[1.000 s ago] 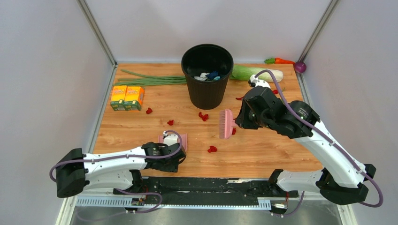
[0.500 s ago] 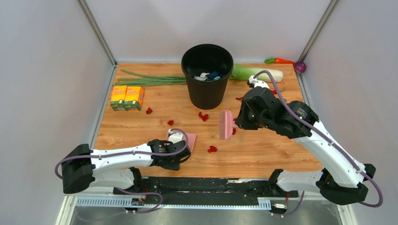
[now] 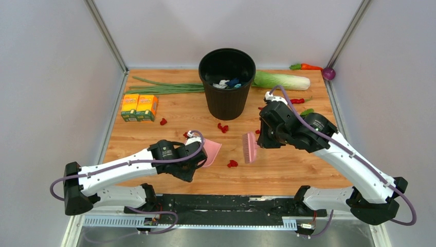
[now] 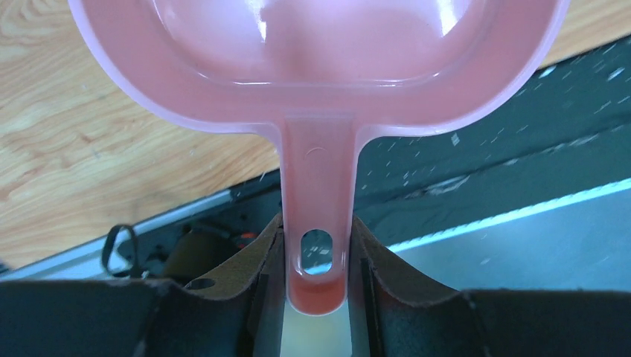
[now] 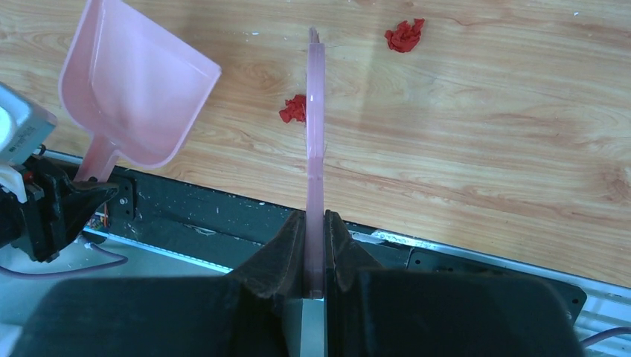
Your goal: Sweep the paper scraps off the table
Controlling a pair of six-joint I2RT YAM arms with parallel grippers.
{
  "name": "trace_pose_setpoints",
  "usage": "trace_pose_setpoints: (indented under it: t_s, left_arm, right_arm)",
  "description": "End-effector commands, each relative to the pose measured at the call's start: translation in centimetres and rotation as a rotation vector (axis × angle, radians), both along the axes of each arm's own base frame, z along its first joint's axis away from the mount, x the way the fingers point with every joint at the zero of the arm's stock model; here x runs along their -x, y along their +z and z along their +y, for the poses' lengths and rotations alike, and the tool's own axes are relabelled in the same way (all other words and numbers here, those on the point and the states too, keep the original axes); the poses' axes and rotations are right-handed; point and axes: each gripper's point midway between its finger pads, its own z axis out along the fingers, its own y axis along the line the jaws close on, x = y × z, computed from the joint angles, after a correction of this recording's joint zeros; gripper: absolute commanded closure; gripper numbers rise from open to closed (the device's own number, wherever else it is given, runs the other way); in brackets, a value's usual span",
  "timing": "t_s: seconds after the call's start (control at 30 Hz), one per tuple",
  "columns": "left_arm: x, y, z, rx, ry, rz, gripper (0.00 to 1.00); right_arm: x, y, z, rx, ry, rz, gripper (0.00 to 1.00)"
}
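Presently the left tool (image 4: 316,249) is closed on the handle of the pink dustpan (image 4: 327,67), and the right tool (image 5: 315,223) is clamped on the pink brush (image 5: 316,111); both are held on the near side of the black bin (image 3: 226,87). Sweeping is judged barely begun: the paper scraps (image 3: 232,163) are strewn over the worktop (image 3: 288,172) in front of that bin. Next, the pan lip must be grounded and scraps brushed in. The empty pan is shown by the wrist views; the full scatter only from above.
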Motion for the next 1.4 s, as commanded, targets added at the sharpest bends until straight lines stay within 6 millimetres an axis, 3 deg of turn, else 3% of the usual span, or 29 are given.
trace_pose_setpoints:
  t_s: [0.0,0.1,0.2,0.37,0.5,0.57,0.63,0.77,1.07,1.2,1.37]
  left_arm:
    - [2.5,-0.2,2.4,-0.170,-0.151,0.153,1.00]
    - [2.3,0.8,2.5,-0.201,-0.195,0.156,1.00]
    - [2.2,1.6,1.8,-0.181,-0.221,0.163,1.00]
    - [2.3,2.8,-0.3,-0.084,-0.287,0.149,1.00]
    - [2.0,3.7,-0.3,-0.079,-0.316,0.117,1.00]
    - [1.7,4.2,-0.4,-0.069,-0.322,0.099,1.00]
    - [1.5,4.9,-0.7,-0.052,-0.321,0.080,1.00]
    - [1.1,6.2,-1.4,0.002,-0.315,0.045,1.00]
    - [1.1,9.4,-1.9,0.142,-0.288,-0.023,1.00]
    - [0.8,10.4,-2.2,0.189,-0.288,-0.059,1.00]
    - [1.3,8.8,-2.0,0.151,-0.301,-0.017,1.00]
  right_arm:
    - [-0.1,-0.4,0.3,0.032,0.055,0.006,1.00]
    - [-0.4,-0.9,0.4,0.071,0.071,0.014,1.00]
    - [-1.0,0.2,0.8,0.052,0.063,-0.014,1.00]
    - [-2.5,4.9,4.0,-0.148,0.070,-0.127,1.00]
    - [-4.1,8.9,5.7,-0.271,0.024,-0.206,1.00]
    - [-4.4,10.0,7.0,-0.331,0.039,-0.213,1.00]
    - [-4.2,9.8,8.4,-0.366,0.069,-0.182,1.00]
    - [-3.0,7.1,10.4,-0.410,0.109,-0.059,1.00]
    - [-0.7,0.3,8.8,-0.350,0.083,0.067,1.00]
    - [-0.4,0.1,8.3,-0.359,0.065,0.072,1.00]
    - [-0.8,2.2,8.4,-0.390,0.071,0.025,1.00]
